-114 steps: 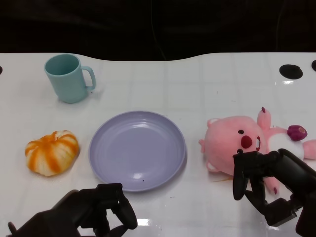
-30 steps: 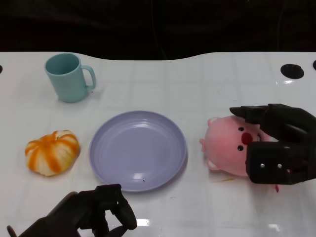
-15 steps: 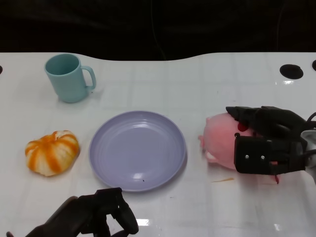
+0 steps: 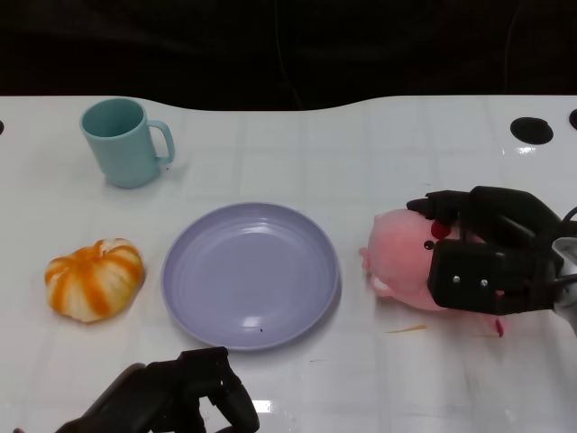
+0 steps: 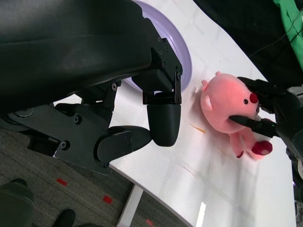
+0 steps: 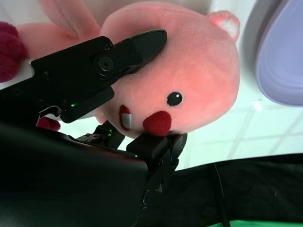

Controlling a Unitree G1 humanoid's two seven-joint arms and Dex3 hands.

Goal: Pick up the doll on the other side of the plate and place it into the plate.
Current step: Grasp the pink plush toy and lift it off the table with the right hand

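- Right hand [image 4: 491, 257] is on the doll [image 4: 406, 262], fingers [image 6: 142, 45] wrapped over the pink head from above and behind, with another finger pressing in beside the red nose.
- That's not yet a grip: the wrist view shows black fingers closing on the plush head from two sides, face between them.
- The doll sits on the white counter [image 4: 361, 153] just right of the plate [image 4: 251, 274], near its rim but not touching; only the head and one ear show past the hand in the head view.
- The doll is still resting on the counter, not lifted.
- From the left wrist view the doll's body trails away from the plate, a dark red foot at its far end, the right hand's fingers across its face.
- The lilac plate lies flat at the centre of the counter, nothing in it but a tiny dark speck.
- Left hand [image 4: 180, 401] hangs low at the near edge, in front of the plate, fingers curled in on nothing.
- A teal mug [image 4: 122, 142] stands upright at the far left, handle pointing right.
- An orange-and-white pumpkin [image 4: 95, 278] sits left of the plate, well apart from the doll.
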